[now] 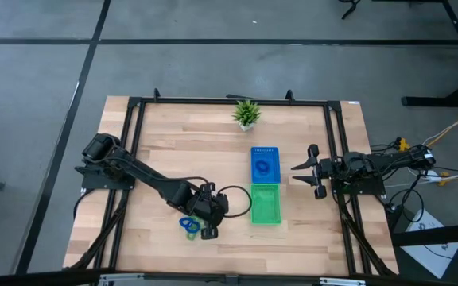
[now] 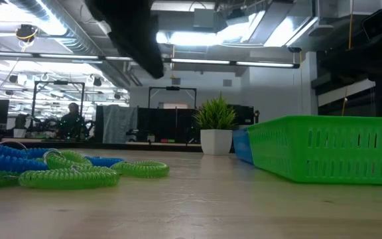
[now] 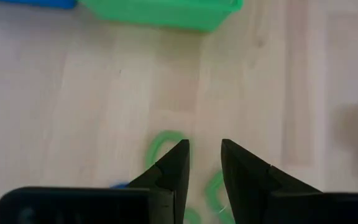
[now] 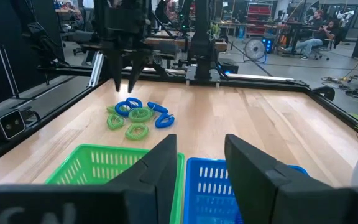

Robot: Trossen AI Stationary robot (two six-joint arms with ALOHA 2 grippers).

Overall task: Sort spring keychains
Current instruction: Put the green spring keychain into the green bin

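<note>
The spring keychains (image 4: 135, 117) lie in a loose mixed heap of blue and light green coils on the wooden surface (image 1: 173, 151), toward its front edge and to the left of the two trays. In the low view the heap (image 2: 58, 169) rests flat, some coils overlapping, so lifting one out alone will likely take a careful pinch at an outer loop.

Right above the heap hangs the left claw (image 4: 124, 68), pointing down at it. Its fingers are spread a little with nothing between them; in the left wrist view a green loop (image 3: 161, 144) shows on the surface just beyond the fingertips (image 3: 180, 152). This looks like an approach to pick one ring.

Next to the heap, on the right, stands the green tray (image 1: 265, 205), and just behind it the blue tray (image 1: 265, 163), which already holds one blue coil. The trays stand close together, presumably one for each colour, within short reach of the heap.

The right claw (image 1: 299, 169) waits beside the blue tray, spread and empty. A small potted plant (image 1: 246, 114) stands at the far edge.
</note>
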